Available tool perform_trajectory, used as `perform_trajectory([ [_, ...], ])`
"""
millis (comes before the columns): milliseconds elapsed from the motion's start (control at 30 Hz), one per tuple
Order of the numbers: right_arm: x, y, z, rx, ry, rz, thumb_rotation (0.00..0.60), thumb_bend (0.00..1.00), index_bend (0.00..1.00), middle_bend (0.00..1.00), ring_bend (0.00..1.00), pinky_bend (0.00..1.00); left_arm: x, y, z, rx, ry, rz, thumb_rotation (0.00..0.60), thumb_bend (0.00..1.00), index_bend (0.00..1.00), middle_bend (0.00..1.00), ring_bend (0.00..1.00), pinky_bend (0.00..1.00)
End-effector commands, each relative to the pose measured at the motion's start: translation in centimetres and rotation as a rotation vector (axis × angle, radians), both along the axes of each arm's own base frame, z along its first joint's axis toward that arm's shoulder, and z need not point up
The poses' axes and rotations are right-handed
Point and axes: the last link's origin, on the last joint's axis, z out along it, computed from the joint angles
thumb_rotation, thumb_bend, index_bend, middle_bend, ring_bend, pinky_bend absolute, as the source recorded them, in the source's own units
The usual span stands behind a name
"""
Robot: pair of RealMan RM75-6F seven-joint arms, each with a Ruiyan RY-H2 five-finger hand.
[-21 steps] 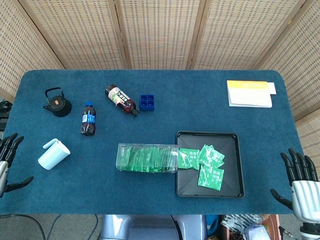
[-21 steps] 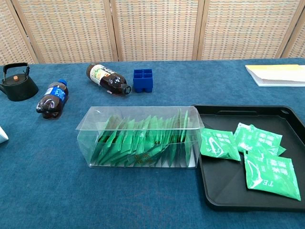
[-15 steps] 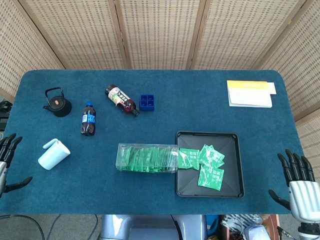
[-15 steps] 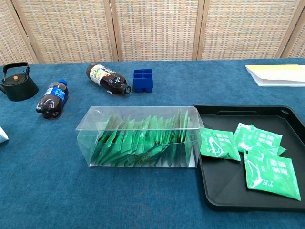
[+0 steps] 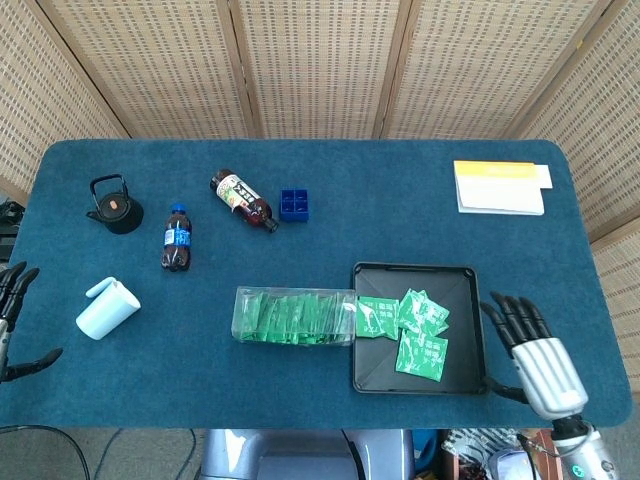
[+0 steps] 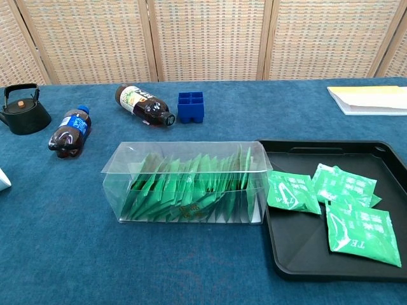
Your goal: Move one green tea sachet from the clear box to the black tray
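Hovering open beside the black tray [image 5: 478, 330], right robot hand [image 5: 532, 352].

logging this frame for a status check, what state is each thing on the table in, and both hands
clear box: open top, full of sachets
black tray: holds several green sachets
tea bottle: lying on side, capped
cola bottle: lying on side, capped
kettle: upright, lid on
left hand: open, holding nothing
right hand: open, beside the tray
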Motion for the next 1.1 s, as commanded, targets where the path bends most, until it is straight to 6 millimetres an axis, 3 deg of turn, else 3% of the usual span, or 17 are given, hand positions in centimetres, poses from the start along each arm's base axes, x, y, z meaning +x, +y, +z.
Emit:
perform_trajectory([
  [33,8.2,-4.9,-3.2,0.256,-0.087,0.206,0.6,0.0,0.07,0.0,0.0,0.0,-0.2,0.4,0.0,0.004,0.001,0.014,0.6,0.11,0.0,0.0,0.0,0.0],
  [167,11.5,-7.6,-5.2,0.328,-0.161,0.228,0.6,0.07,0.13,0.0,0.0,0.0,-0.4,0.8,0.0,0.003,-0.001,0.03,0.6,0.11,0.0,0.0,0.0,0.0],
  [267,12.8,-8.5,-6.5,0.361,-0.196,0.225,0.6,0.13,0.15,0.0,0.0,0.0,-0.6,1.0,0.0,0.002,-0.003,0.039,0.6,0.11,0.0,0.0,0.0,0.0],
  [333,14.3,-9.5,-8.6,0.418,-0.216,0.211,0.6,0.15,0.15,0.0,0.0,0.0,-0.7,1.3,-0.2,-0.007,-0.006,0.048,0.6,0.11,0.0,0.0,0.0,0.0],
  [567,17.3,-10.3,-12.3,0.481,-0.219,0.191,0.6,0.24,0.24,0.0,0.0,0.0,-0.9,1.8,-0.3,-0.016,-0.009,0.051,0.6,0.11,0.0,0.0,0.0,0.0],
  [900,19.9,-12.1,-16.2,0.439,-0.146,0.172,0.6,0.35,0.25,0.0,0.0,0.0,-1.0,2.0,0.0,-0.014,-0.023,0.051,0.6,0.11,0.0,0.0,0.0,0.0],
  [1100,19.7,-12.3,-17.3,0.429,-0.102,0.148,0.6,0.38,0.25,0.0,0.0,0.0,-1.1,2.1,0.1,-0.016,-0.031,0.053,0.6,0.11,0.0,0.0,0.0,0.0],
])
